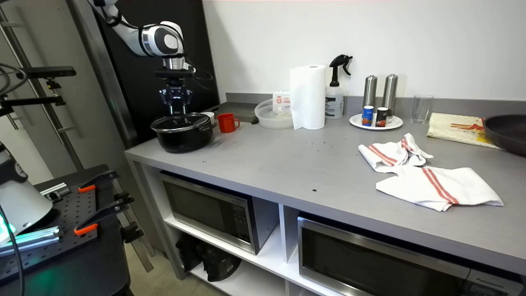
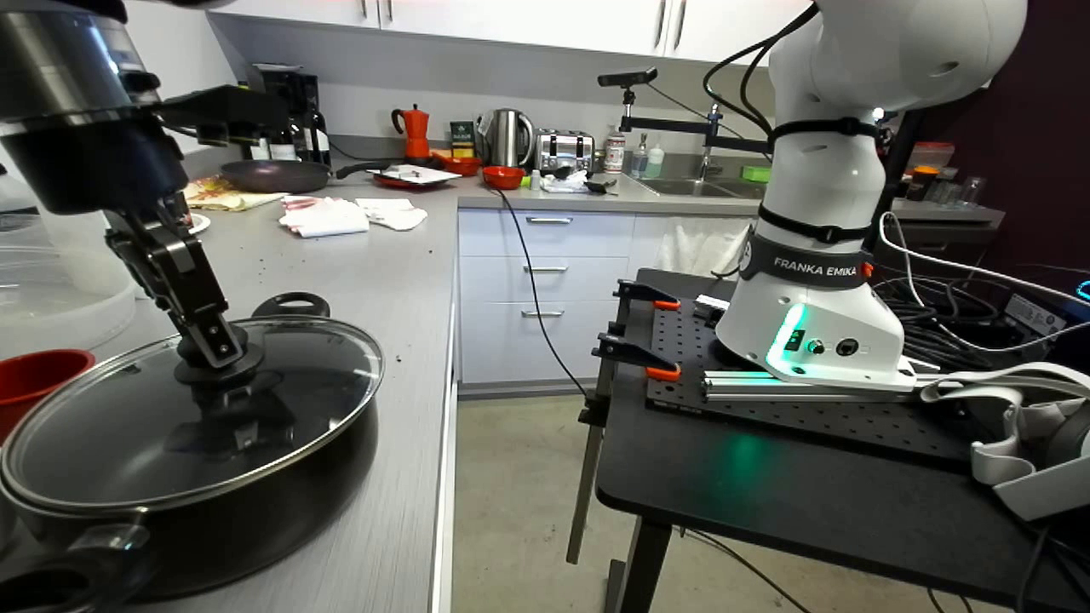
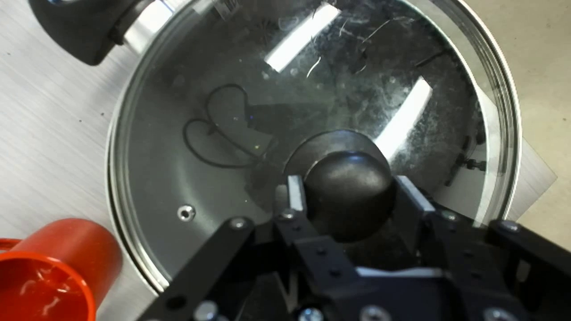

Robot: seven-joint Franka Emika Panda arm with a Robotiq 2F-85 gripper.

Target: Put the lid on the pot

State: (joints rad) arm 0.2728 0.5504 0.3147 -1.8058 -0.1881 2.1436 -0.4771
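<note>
1) Step, as I judge it: last bit of placing lid [image 2: 170, 413]; gripper [image 1: 178, 110] jaws clamped on its knob [image 3: 350, 196], a pad [image 3: 296, 194] each side, release not yet done
2) Lid over pot [image 1: 185, 142], near level; in an exterior view its L rim [image 1: 153, 126] juts past pot's L side, & wrist view shows pale surface thru glass along R, so prob off-ctr or a touch high; can't tell if seated
3) Next, my guess: ease lid R twd pot ctr, lower till it sits all round, then spread jaws & lift straight up
4) Edges, L to R: counter's [image 1: 296, 160] L end near pot, front edge near too; don't shove that way, pot or lid cd go over
5) Cup [image 1: 226, 122] just R of pot, little slack, so no swing that side
6) Tub [image 1: 267, 119] & roll [image 1: 310, 96] further R, at back; they'd block a low exit
7) Best room: stretch of counter in front of those, out to towels [image 1: 437, 187] far R; get height first to clear cup
</note>
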